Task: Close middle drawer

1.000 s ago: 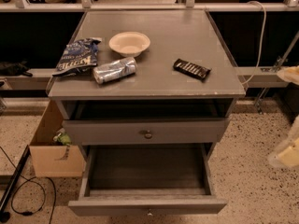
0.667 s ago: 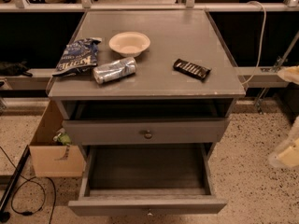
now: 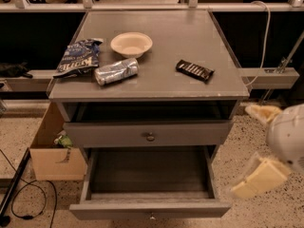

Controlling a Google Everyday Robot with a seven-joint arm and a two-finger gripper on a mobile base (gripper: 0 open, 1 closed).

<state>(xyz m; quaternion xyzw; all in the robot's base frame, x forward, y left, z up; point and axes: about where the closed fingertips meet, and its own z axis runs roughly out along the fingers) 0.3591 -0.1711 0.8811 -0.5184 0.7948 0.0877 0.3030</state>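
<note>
Hovering right of middle drawer (image 3: pixel 149 172), fingers (image 3: pixel 263 175) spread wide, empty.

Pretty sure you're in a robot test lab here, not anybody's home. The grey counter (image 3: pixel 190 46) has a staged little set on it: chip bag (image 3: pixel 78 57), crushed can (image 3: pixel 116 71), bowl (image 3: pixel 131 44), snack bar (image 3: pixel 194 70). Speckled hard floor (image 3: pixel 14 137) with a black cable (image 3: pixel 28 198) loose on it, a white cable (image 3: pixel 263 32) hanging by the metal framing (image 3: pixel 142 6) behind, and a cardboard box (image 3: pixel 50 160) just beside. Your claw (image 3: pixel 259 146) hangs low at the right, fingers spread apart
</note>
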